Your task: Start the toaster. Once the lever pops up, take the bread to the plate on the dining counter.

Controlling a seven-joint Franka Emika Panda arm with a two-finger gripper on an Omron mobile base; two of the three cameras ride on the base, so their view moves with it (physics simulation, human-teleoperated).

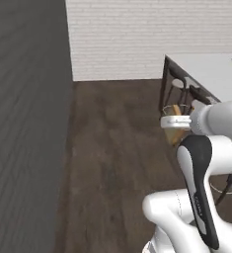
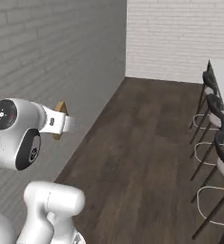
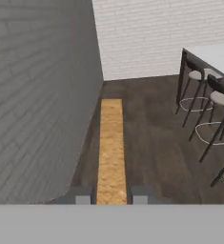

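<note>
The room is mostly dark wood floor (image 3: pixel 147 143) between a grey brick wall (image 3: pixel 37 95) and a white brick wall (image 3: pixel 161 33). The dining desk (image 3: pixel 213 55), a white top, stands ahead and to the right of the fingers (image 3: pixel 111 194), well apart from them, with black-framed stools (image 3: pixel 199 83) lined along its near side. No plate can be made out on the part of the top that shows. The bread (image 3: pixel 111 147) is clamped edge-on between the fingers, its long axis running straight out ahead of them. To deliver it, I judge the carry must swing rightward toward the desk. The arm (image 1: pixel 206 148) is folded close above the base, forearm level, the wrist reaching forward with the slice held upright.
</note>
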